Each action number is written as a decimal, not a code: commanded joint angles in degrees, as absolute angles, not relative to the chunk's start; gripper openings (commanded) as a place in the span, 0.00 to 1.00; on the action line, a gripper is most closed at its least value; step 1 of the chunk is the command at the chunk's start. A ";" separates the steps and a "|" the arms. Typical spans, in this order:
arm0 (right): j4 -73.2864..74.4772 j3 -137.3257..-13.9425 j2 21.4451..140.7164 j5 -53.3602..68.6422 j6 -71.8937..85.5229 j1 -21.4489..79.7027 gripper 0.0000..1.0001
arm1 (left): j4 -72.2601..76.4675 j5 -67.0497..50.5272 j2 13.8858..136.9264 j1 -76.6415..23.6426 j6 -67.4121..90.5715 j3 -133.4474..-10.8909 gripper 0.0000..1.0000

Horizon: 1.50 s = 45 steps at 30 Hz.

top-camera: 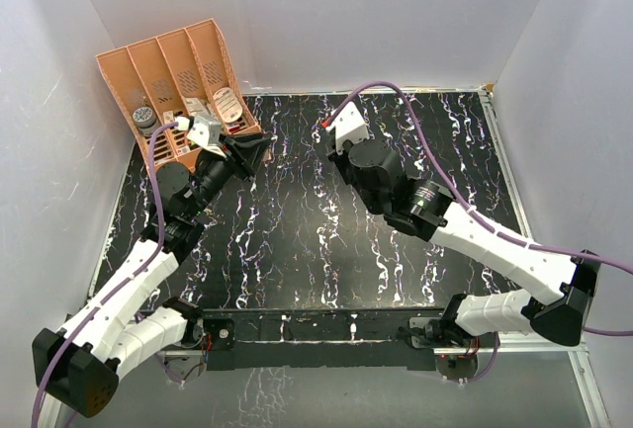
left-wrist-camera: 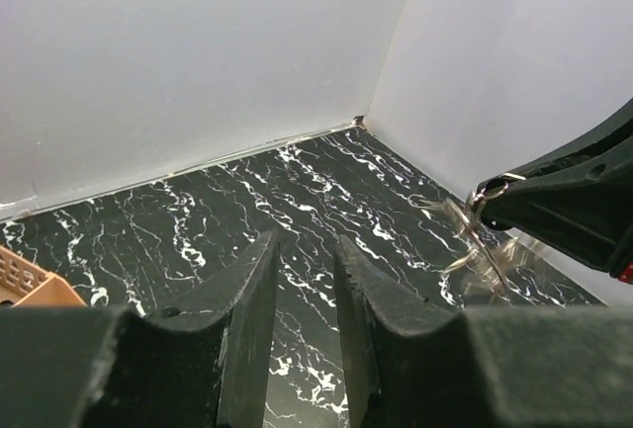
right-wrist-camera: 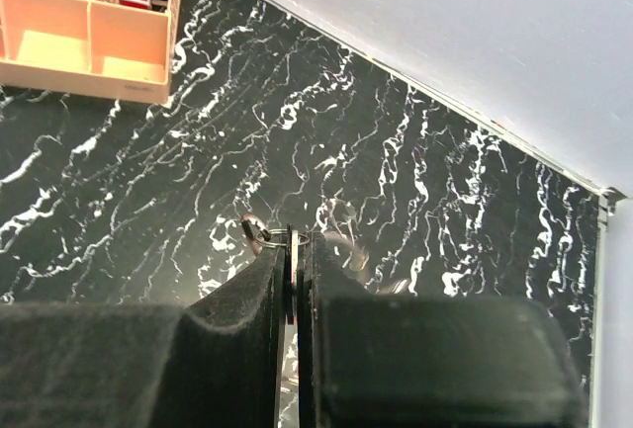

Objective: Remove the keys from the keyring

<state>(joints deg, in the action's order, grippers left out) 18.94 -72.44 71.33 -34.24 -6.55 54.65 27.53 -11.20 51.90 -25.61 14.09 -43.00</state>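
The right gripper (right-wrist-camera: 294,242) has its black padded jaws pressed together on the thin silvery wire keyring (left-wrist-camera: 491,191), pinching it at the very tips so the loop hangs clear above the black, white-veined tabletop (top-camera: 326,250); I'd judge it is held aloft like this so the other arm can get at whatever dangles below; the small metal keys (left-wrist-camera: 479,246) droop just under the ring, too blurred to count or to tell their head colours. The left gripper (left-wrist-camera: 305,250) faces it from near by, jaws a narrow slit apart and holding nothing, seemingly lined up to come in for a key. One ring, two grippers; one orange slotted plastic organiser (top-camera: 168,62) stands in the far left corner, showing four upright slots.
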 commanded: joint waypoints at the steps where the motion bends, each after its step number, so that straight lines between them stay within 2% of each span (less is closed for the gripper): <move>1: 20.58 -76.90 71.25 -37.88 -10.93 55.18 0.00 | 31.91 -15.04 53.63 -25.40 15.22 -43.35 0.30; 3: 21.19 -77.93 71.72 -38.03 -12.37 55.30 0.00 | 33.77 -17.30 54.99 -25.40 15.88 -43.59 0.34; 9: 23.56 -81.38 73.40 -40.61 -17.09 56.60 0.00 | 41.38 -26.71 59.91 -25.41 17.97 -44.44 0.37; 14: 23.78 -83.77 74.16 -42.83 -19.60 57.57 0.00 | 47.49 -28.41 61.29 -25.41 20.34 -43.06 0.38; 21: 23.19 -85.77 76.28 -43.02 -20.59 58.81 0.00 | 57.10 -34.42 62.76 -25.44 20.82 -42.10 0.47; 23: 22.85 -85.82 76.69 -42.92 -20.61 59.12 0.00 | 58.42 -37.85 64.09 -25.50 20.18 -42.82 0.60; 27: 21.97 -85.56 76.70 -42.91 -20.44 59.88 0.00 | 60.78 -40.51 66.35 -26.04 19.31 -43.18 0.69; 45: 22.47 -86.13 76.38 -42.38 -19.56 61.86 0.00 | 64.60 -34.44 74.47 -34.53 11.43 -43.76 0.65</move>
